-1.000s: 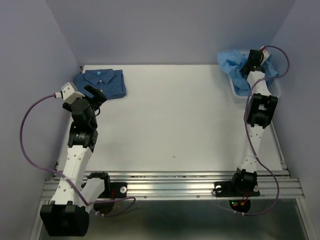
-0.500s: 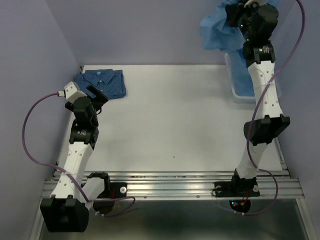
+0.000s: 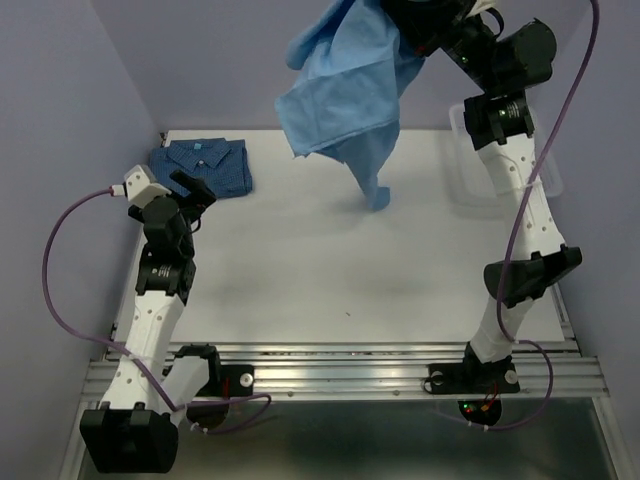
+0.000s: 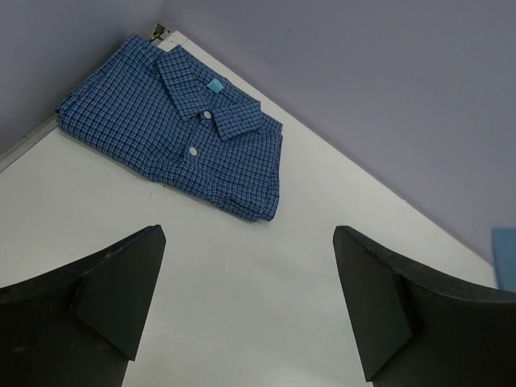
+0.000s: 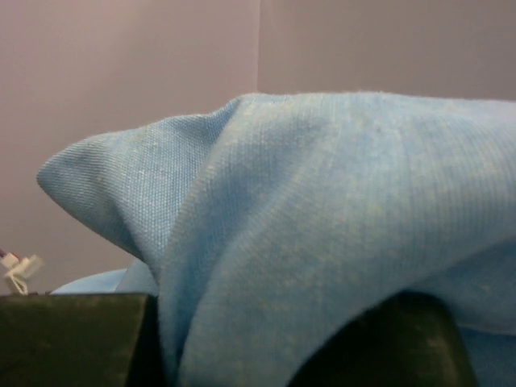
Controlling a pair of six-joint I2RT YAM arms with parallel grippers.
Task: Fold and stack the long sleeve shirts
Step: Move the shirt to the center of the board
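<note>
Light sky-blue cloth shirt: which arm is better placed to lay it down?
Right: the right end effector holds the light sky-blue cloth shirt above the white table. The left end effector is open, near the folded dark-blue checked shirt.

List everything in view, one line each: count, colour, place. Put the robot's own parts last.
checked shirt: one, dark blue with a fine check, folded with the collar up, at the far left corner of the table.
light blue shirt: one, plain sky blue, unfolded, hanging in the air above the far middle of the table.
basket: one, white, at the far right edge of the table.
table: one, white.
cables: two, purple, one looping off each arm.
left end effector: one, black fingers, open, holding nothing, near the checked shirt.
right end effector: one, black fingers, raised high, shut on the light blue shirt.
</note>
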